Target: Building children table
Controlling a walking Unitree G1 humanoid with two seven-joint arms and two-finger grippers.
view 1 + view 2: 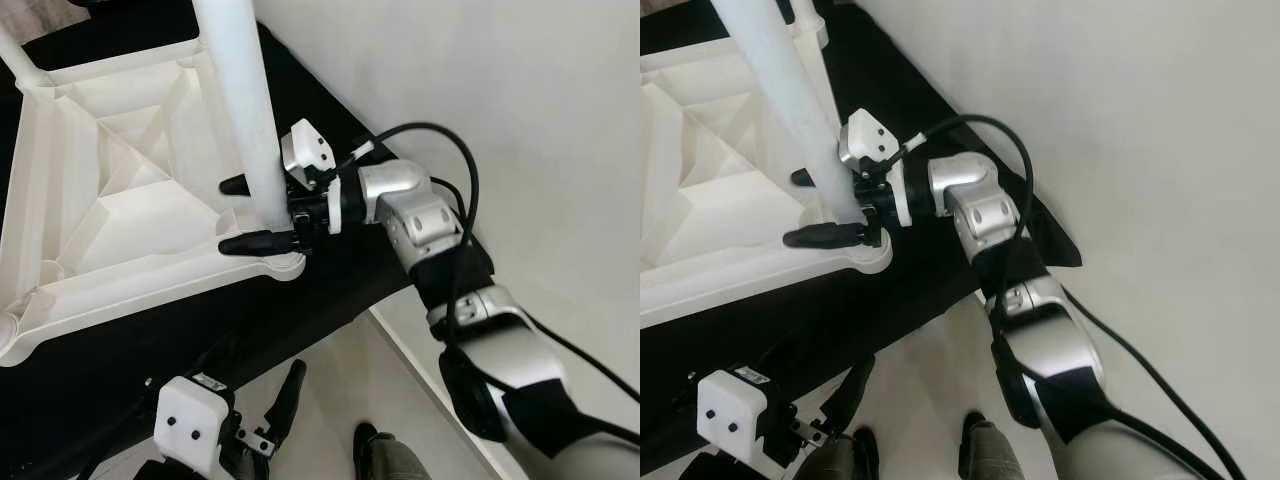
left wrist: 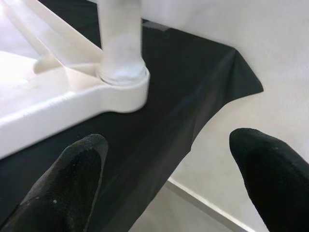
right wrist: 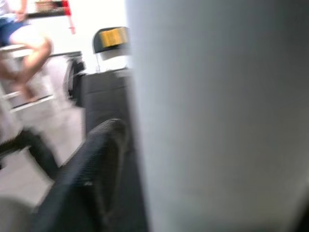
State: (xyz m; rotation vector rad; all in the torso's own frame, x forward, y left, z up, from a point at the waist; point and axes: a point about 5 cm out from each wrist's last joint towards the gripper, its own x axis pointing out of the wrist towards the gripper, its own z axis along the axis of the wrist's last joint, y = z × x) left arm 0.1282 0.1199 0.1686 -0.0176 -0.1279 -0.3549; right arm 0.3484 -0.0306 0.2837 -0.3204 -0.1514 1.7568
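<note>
Black cloth [image 1: 330, 290] underlies our upturned tabletop [image 1: 110, 210]; our right gripper [image 1: 262, 212] clasps the stiff, smooth, probably light leg [image 1: 240, 100] near its socket, left gripper [image 2: 169, 179] open, empty.

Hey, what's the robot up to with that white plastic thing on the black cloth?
It is assembling a small table. The white tabletop lies upside down on a black cloth, ribbed underside up. A white leg stands in the corner socket nearest the robot, and the right gripper has a black finger on either side of that leg just above the socket. The left gripper hovers low nearby with its fingers apart, holding nothing.
</note>
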